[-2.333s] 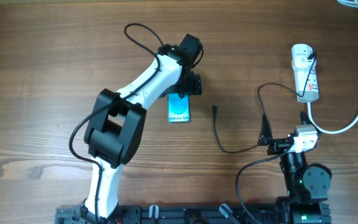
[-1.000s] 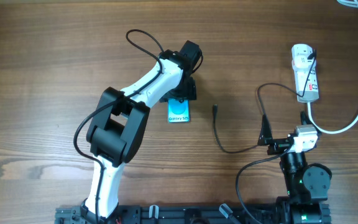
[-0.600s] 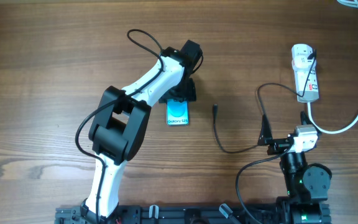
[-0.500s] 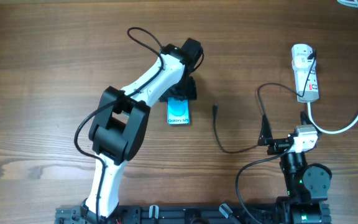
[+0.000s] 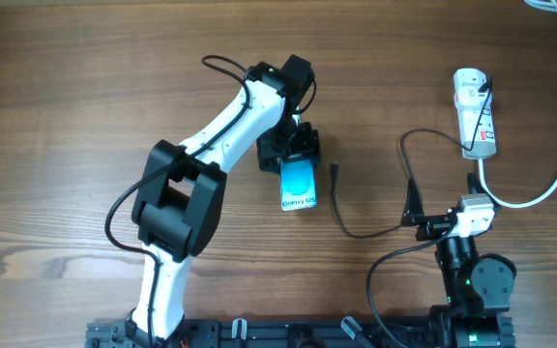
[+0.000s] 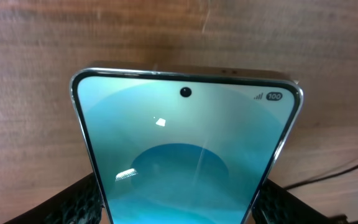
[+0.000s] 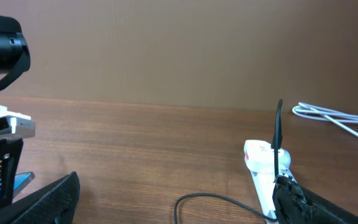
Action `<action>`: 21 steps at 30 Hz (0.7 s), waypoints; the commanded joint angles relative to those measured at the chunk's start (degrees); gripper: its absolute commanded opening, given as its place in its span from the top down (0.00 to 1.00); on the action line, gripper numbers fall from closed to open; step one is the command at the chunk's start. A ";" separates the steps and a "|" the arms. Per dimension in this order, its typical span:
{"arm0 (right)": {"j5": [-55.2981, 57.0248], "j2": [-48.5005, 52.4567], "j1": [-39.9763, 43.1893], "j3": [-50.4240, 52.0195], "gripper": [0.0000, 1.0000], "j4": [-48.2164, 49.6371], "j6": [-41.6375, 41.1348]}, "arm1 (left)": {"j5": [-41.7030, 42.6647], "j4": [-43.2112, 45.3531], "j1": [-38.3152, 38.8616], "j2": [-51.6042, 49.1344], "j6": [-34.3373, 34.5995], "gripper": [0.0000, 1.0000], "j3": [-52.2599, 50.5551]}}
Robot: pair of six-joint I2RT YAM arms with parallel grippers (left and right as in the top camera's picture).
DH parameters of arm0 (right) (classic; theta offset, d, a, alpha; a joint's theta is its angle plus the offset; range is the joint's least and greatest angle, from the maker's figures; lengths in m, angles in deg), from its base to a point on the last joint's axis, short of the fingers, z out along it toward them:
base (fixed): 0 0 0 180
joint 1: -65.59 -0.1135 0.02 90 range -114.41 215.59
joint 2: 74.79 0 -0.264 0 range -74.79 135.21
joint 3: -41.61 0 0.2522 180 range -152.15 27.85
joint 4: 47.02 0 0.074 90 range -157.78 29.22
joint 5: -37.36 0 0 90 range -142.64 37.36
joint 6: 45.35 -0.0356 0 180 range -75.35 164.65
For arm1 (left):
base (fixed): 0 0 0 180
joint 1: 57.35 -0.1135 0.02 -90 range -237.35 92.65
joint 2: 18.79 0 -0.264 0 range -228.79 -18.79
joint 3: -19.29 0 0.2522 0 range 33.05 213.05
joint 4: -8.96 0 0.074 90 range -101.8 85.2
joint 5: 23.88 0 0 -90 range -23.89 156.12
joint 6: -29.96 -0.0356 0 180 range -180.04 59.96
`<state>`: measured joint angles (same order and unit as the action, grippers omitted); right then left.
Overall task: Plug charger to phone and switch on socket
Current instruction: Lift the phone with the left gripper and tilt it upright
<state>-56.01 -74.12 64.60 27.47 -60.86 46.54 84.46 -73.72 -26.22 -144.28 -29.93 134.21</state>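
- Overhead: left gripper is clamped on the phone, holding its far end across the sides. Left wrist view shows pads against both edges.
- Step in hand, I'd say: positioning the phone for the charger. Its free end lies loose on the counter just right of the phone, not touching.
- Right gripper is spread wide and empty, near side, well apart from that end.
- Socket sits far right; switching it comes last.
- Next: right gripper takes the charger just behind its end and lines it up with the phone's port. Which end has the port: can't tell.
- Versus 0.5 s ago: phone and left gripper have shifted right and nearer, toward the charger; the rest is unmoved.
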 commanded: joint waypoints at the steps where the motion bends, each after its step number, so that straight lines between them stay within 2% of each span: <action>1: 0.52 -0.39 -0.28 0.09 0.00 0.17 1.03 | 2.47 -1.22 0.09 2.62 0.26 0.24 1.33; 10: 0.52 -0.39 -0.28 0.09 0.00 0.17 1.01 | 8.81 -1.20 -2.64 2.62 -1.20 0.26 1.33; 21: 0.52 -0.39 -0.28 0.09 0.00 0.15 1.01 | 33.16 -1.20 -12.28 2.62 -4.55 0.25 1.33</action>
<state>-56.01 -74.12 64.60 27.47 -60.86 46.54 105.62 -74.73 -35.97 -144.23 -32.03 134.21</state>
